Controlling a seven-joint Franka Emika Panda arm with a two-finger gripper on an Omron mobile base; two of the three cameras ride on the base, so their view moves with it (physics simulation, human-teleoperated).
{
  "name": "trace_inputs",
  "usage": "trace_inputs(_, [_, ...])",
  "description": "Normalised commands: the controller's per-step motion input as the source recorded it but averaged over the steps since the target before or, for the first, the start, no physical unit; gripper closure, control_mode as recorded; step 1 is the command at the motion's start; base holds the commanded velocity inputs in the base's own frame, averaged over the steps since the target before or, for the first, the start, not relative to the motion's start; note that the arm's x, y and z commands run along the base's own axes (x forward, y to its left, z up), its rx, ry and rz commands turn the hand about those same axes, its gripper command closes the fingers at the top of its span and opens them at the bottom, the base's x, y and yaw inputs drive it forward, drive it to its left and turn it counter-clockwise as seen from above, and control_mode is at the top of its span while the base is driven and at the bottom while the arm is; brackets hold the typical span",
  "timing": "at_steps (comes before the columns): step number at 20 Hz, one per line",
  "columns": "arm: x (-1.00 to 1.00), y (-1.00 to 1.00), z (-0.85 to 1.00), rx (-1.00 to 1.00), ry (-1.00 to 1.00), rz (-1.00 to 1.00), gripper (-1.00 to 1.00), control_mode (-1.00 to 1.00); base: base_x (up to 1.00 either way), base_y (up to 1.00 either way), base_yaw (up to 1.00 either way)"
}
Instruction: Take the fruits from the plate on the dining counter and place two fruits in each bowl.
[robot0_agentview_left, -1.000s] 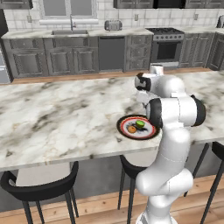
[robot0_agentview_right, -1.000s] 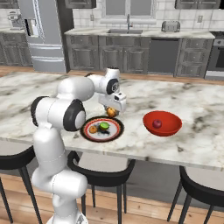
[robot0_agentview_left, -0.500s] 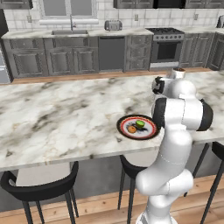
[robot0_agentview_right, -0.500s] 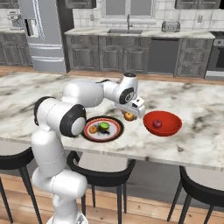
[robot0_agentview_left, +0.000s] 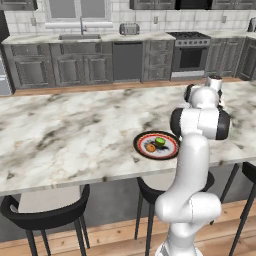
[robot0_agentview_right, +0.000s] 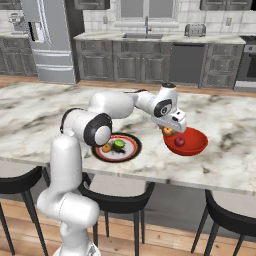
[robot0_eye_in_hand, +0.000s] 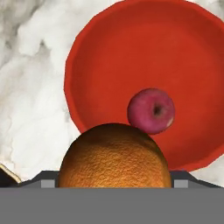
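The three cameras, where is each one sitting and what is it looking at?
Left base view: behind the arm's left, facing the dining counter and plate; the white arm rises at lower right.
Right base view: behind its right; the arm reaches to the red bowl, gripper holding an orange.
Hand view: on the hand, looking down into the bowl at a dark red fruit.
Both base views share the plate.

The arm reaches out low and bent at the elbow, wrist tipped down; the pincer (robot0_agentview_right: 168, 131) is closed around an orange fruit (robot0_agentview_right: 167, 131).
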Motion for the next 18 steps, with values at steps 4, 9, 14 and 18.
trace_inputs(4, [0.35,-0.62,-0.20,0.01,0.12,0.00,1.00,-1.00,0.00,0.00,0.00])
trace_inputs(9, [0.01,-0.14,-0.41,0.03,0.01,0.00,1.00,-1.00,0.00,0.00,0.00])
trace_inputs(14, [0.00,0.00,-0.28,0.03,0.00,0.00,1.00,-1.00,0.00,0.00,0.00])
trace_inputs(18, [0.00,0.00,-0.02,0.00,0.00,0.00,1.00,-1.00,0.00,0.00,0.00])
